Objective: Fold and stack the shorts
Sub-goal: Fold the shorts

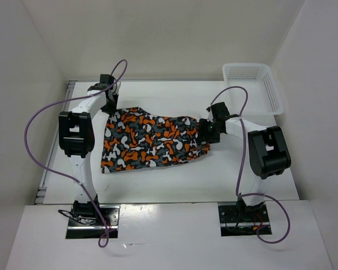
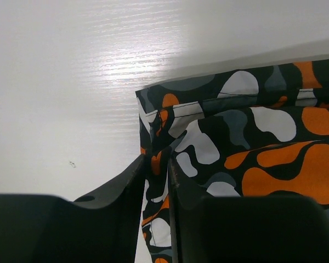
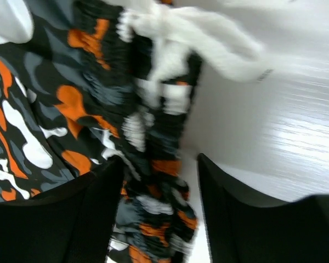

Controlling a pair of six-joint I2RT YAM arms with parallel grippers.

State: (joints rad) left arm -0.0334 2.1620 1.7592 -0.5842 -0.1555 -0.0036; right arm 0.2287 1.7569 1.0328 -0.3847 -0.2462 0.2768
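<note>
The left claw (image 2: 156,164) stood slightly open over a hem corner of the soft orange, white, grey and black blotched cloth shorts (image 1: 152,139), which lay between both claws. The right claw (image 3: 159,164) stood open astride their gathered waistband.

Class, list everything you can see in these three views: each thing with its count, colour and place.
shorts: one, orange, white, grey and black print, spread mid-table
basket: one, white mesh, at the far right corner
table: one, white, under the shorts
cables: two, purple, one looping along each arm
arms: two, white and black, bases at the near edge
left hand: black, slightly open at the shorts' far left corner
right hand: black, fingers open astride the bunched waistband at the shorts' right end
</note>
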